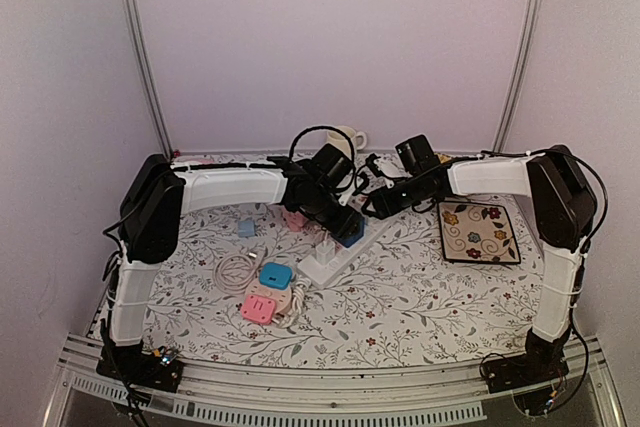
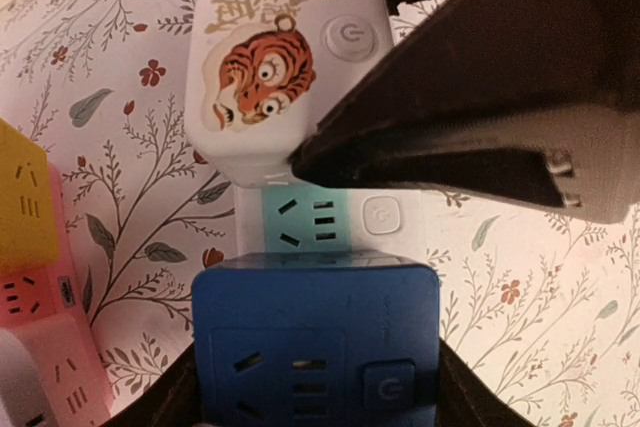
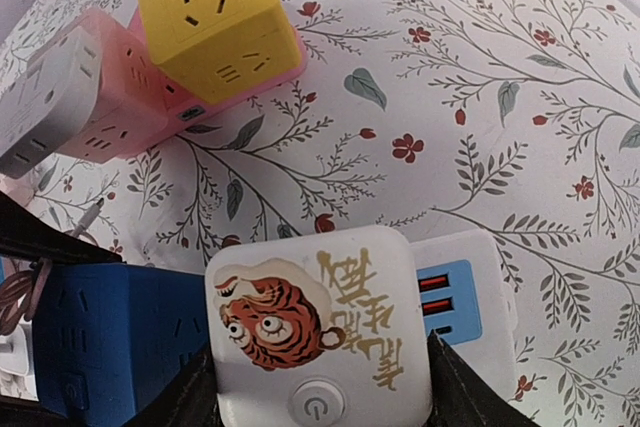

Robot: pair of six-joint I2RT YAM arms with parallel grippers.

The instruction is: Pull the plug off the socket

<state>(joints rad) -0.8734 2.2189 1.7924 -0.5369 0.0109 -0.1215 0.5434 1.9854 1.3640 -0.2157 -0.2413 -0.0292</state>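
Table [image 1: 420,297] was covered w/ a white floral cloth (red blossoms, grey-green leaves), boxed in by plain pale walls [image 1: 330,37] w/ metal rails [image 1: 140,47] running up the back corners. Clutter on the cloth: a flower-pattern tile [image 1: 480,232] on the right, a cream mug [image 1: 350,137] at the back, a coiled white cable [image 1: 235,270] front-left w/ a pink socket block [image 1: 259,306] and a light-blue one [image 1: 275,274] just beside it. A yellow cube adapter [image 3: 215,17] sat on a pink strip further left. Mid-table lay the white power strip [image 1: 325,262], angled, w/ two cubes plugged into it. The blue cube plug [image 2: 315,347] stood mid-strip and the tiger cube plug [image 3: 315,337] further back, w/ one free teal socket face btwn them. Left gripper [image 1: 340,222] came in from the left, over the blue cube plug. Its fingers [image 2: 165,402] sat on both sides of that cube, closed in against it as far as the wrist view showed. Right gripper [image 1: 372,202] came in from the right. Its fingers [image 3: 465,387] flanked the tiger cube plug on both sides, pressed to its walls. In the left wrist view, one dark right-arm finger crossed in front of the tiger cube's lower right corner. Both plugs were seated upright on the strip.
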